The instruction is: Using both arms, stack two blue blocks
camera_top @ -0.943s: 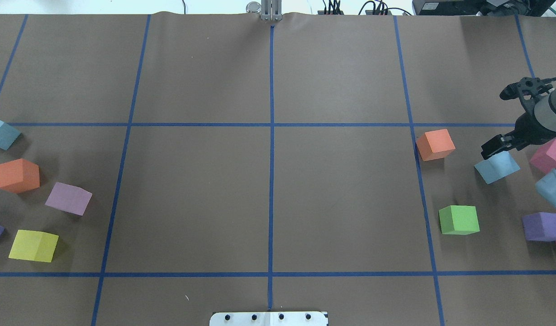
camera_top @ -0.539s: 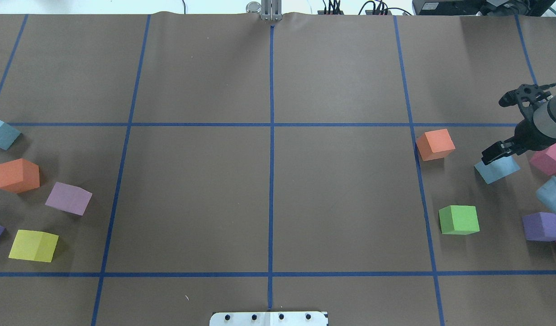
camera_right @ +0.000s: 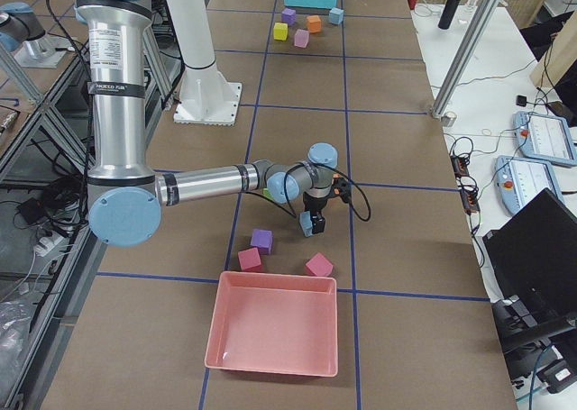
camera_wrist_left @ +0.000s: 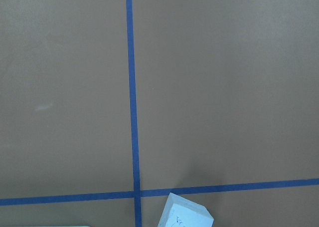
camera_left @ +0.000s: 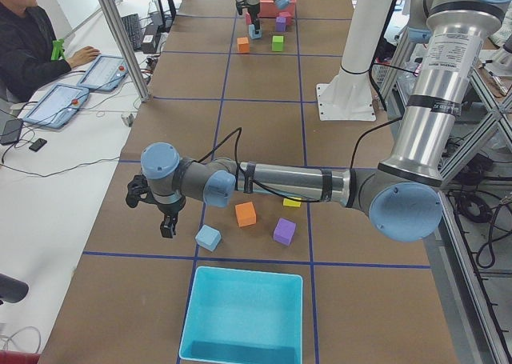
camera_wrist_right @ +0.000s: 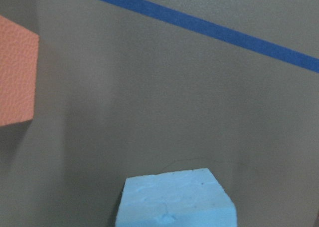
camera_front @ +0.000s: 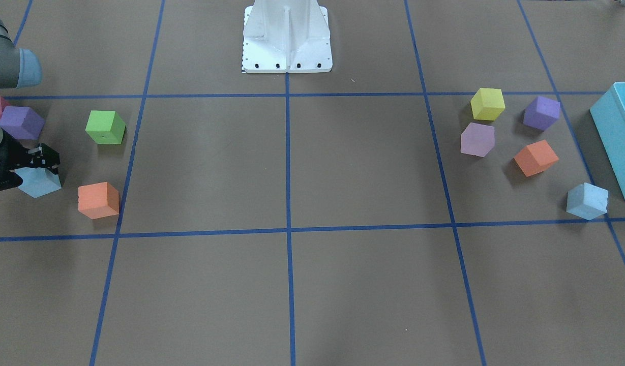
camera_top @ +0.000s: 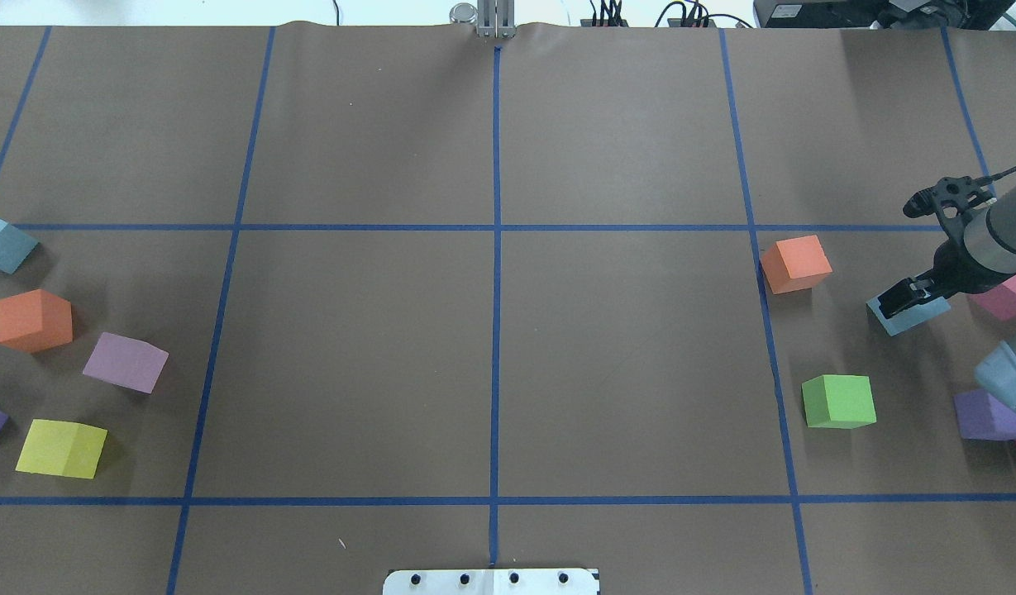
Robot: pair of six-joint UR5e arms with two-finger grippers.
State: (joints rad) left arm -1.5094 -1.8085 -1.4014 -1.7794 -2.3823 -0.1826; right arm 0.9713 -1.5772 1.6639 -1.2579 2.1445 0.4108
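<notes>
One pale blue block (camera_top: 919, 316) lies at the right of the table, also in the front view (camera_front: 37, 185) and low in the right wrist view (camera_wrist_right: 174, 199). My right gripper (camera_top: 906, 299) is low over it, open, jaws astride its top; it also shows in the front view (camera_front: 33, 170). The second blue block (camera_top: 3, 241) sits at the far left edge, also in the front view (camera_front: 588, 201) and the left wrist view (camera_wrist_left: 185, 216). My left gripper (camera_left: 164, 220) hangs just beside this block (camera_left: 208, 238); it is open.
Orange (camera_top: 795, 263), green (camera_top: 839, 401), pink (camera_top: 1008, 297) and purple (camera_top: 983, 415) cubes ring the right block. Orange (camera_top: 33, 320), lilac (camera_top: 126, 362) and yellow (camera_top: 61, 448) cubes lie at the left. A turquoise bin (camera_front: 609, 137) and a pink bin (camera_right: 218, 324) stand at the table's ends.
My right gripper has come down and slightly toward the table's middle onto the right blue block, covering more of its top. The cubes have not moved.
</notes>
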